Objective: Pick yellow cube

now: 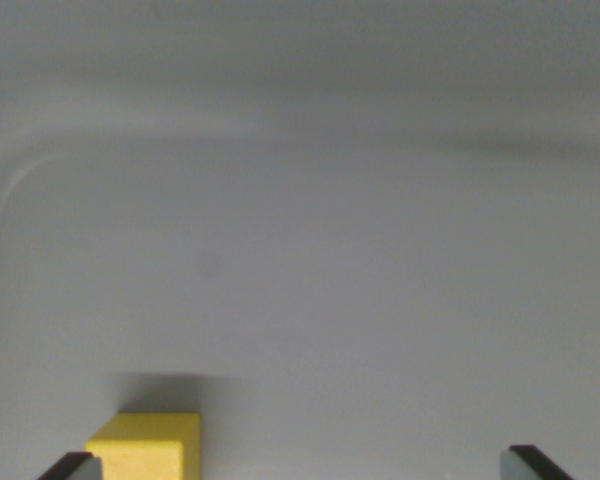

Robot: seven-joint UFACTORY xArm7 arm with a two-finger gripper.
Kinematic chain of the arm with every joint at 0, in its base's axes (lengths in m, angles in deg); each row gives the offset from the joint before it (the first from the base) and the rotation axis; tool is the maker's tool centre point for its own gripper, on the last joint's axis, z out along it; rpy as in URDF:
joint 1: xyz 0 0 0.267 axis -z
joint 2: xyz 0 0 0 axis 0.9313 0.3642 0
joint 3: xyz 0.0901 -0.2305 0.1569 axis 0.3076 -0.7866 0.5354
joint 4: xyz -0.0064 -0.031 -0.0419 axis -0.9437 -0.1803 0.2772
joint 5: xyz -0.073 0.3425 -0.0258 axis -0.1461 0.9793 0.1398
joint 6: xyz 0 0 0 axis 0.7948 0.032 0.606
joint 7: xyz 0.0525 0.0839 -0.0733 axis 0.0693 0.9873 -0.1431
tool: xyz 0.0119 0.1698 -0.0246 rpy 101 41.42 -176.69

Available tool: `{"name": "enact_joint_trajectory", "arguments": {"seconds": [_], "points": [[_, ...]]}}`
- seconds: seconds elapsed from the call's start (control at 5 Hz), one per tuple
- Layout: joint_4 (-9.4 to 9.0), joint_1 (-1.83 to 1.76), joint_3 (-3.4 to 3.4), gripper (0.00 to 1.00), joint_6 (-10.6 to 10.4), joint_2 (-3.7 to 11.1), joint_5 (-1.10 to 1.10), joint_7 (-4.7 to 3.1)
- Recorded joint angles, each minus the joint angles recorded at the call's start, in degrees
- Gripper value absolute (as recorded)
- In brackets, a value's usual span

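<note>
A yellow cube (146, 446) sits at the bottom edge of the wrist view, left of centre, on a pale grey surface; its lower part is cut off by the frame. My gripper (302, 468) is open, with only its two dark fingertips showing at the bottom corners. The left fingertip (72, 466) is right beside the cube's left side, and whether they touch is unclear. The right fingertip (536, 464) stands far from the cube, with bare surface between them.
The pale grey surface (310, 260) fills the view. A faint curved mark (20, 180) shows at the upper left, and soft shadow bands run across the top.
</note>
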Motion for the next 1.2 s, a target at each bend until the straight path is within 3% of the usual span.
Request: {"name": "enact_joint_trajectory", "arguments": {"seconds": [0.2, 0.4, 0.6, 0.8, 1.0, 1.2], "points": [[-1.84, -0.65, 0.38, 0.0, -2.73, 1.22, -0.2, 0.78], [-1.84, -0.65, 0.38, 0.0, -2.73, 1.22, -0.2, 0.78], [-3.61, -1.27, 0.73, 0.0, -5.34, 2.38, -0.4, 1.52], [-3.61, -1.27, 0.73, 0.0, -5.34, 2.38, -0.4, 1.52], [-5.38, -1.89, 1.09, 0.0, -7.95, 3.55, -0.6, 2.26], [-5.38, -1.89, 1.09, 0.0, -7.95, 3.55, -0.6, 2.26]]}}
